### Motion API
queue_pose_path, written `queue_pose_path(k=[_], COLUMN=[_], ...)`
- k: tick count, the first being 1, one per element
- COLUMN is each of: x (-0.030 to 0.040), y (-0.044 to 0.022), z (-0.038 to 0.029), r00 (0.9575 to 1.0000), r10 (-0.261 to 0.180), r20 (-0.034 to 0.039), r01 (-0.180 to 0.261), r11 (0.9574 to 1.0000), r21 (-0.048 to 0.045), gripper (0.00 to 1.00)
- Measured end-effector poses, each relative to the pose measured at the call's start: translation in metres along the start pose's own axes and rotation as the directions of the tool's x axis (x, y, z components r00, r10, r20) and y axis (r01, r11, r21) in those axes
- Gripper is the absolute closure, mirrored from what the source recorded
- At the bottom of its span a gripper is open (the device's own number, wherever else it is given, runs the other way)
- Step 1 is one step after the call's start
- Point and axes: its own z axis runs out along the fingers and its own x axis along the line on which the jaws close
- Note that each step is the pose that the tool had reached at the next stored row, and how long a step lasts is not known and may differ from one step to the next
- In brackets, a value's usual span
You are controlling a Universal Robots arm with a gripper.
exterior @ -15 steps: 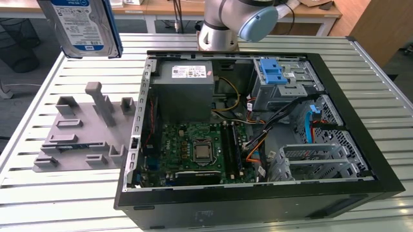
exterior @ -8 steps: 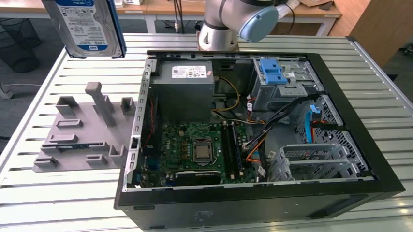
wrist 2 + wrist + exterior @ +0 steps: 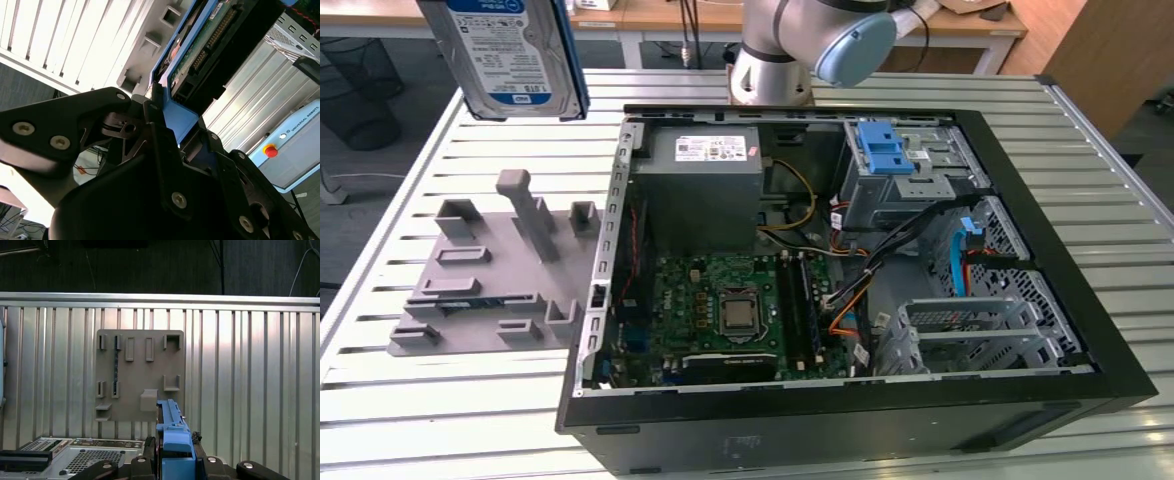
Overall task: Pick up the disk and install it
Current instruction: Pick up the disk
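The slatted metal table (image 3: 454, 420) carries the open black computer tower case (image 3: 854, 400), which lies well below the fingers (image 3: 156, 112) and off to one side. Beneath them sits the grey plastic fixture plate with upright slots (image 3: 140, 375). The disk (image 3: 507, 50), a flat silver hard drive with a white-and-blue label, hangs between the fingers, with the gripper (image 3: 175, 452) clamped on its blue carrier frame (image 3: 182, 117). For the carry, I judge: keep the clamp firm, hold the drive square, and clear the case wall.
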Motion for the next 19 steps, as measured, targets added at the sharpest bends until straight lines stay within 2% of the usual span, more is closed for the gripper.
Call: queue_pose_path(k=[14, 19], x=[0.0001, 0.0039], y=[-0.0128, -0.0150], z=[-0.0001, -0.0002], r00=[1.0000, 1.0000], r10=[0.000, 0.000], r20=[0.0000, 0.0000], r01=[0.000, 0.000], r11=[1.0000, 1.0000], r21=[0.0001, 0.0001], gripper=[0.64, 0.64])
